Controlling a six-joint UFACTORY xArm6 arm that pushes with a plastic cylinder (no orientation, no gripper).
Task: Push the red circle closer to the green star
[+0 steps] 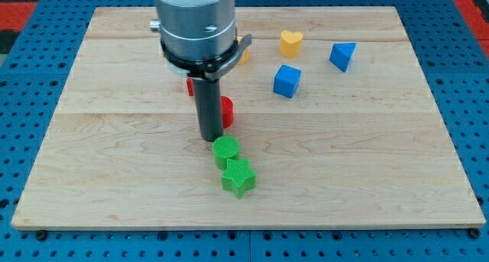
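Note:
The red circle point(227, 111) lies near the board's middle, mostly hidden behind my rod. My tip point(211, 138) rests on the board just left of and below it, touching or nearly touching it. The green star point(239, 176) lies below, toward the view's bottom. A green circle point(225, 150) sits between them, touching the star's upper left and just right of my tip.
Another red block point(189, 85) peeks out left of the rod. A blue cube point(286, 80), a yellow heart point(291, 42) and a blue triangle-like block point(343, 56) lie at the upper right. A yellow block point(244, 51) shows beside the arm's body. The wooden board point(382, 178) lies on a blue pegboard.

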